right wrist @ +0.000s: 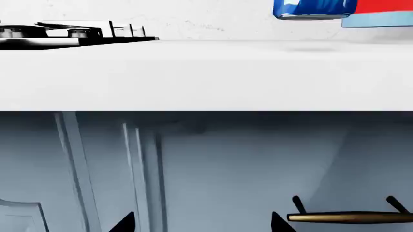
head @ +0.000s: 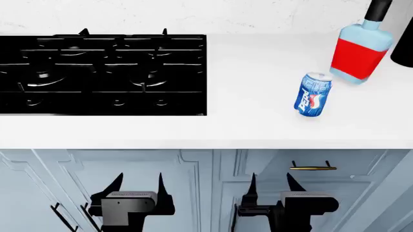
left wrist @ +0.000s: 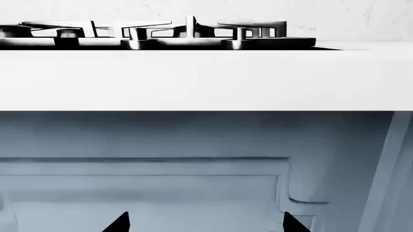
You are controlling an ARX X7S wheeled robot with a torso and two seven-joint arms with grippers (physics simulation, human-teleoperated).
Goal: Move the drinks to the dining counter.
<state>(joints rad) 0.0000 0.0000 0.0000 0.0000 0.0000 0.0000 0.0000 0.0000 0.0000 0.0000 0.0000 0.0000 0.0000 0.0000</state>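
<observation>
Two drinks hang in the air just above the white worktop (head: 258, 72) near its right end. Part of the bottle (head: 359, 54) is cut off at the top of the head view, so only some of its black cap shows. A dark thing (head: 403, 52) at the right edge is cut off too, and I cannot tell what it is. In the right wrist view only the bottom of the can (right wrist: 314, 9) and a bit of the bottle (right wrist: 380, 13) show.

The can (head: 314, 94) hangs closer to the front edge than the bottle, just beside it but apart. The black hob (head: 103, 75) takes up the left part of the worktop, well apart from the drinks.

Both arms hang low, in front of the blue-grey cupboard doors (head: 193, 179) under the worktop. The left gripper (head: 137, 182) has its two tips spread apart and holds nothing. The right gripper (head: 273, 182) is spread too and holds nothing. A gold handle (head: 313, 167) on a door sits just beside the right gripper. The front edge of the worktop lies between the grippers and the drinks.
</observation>
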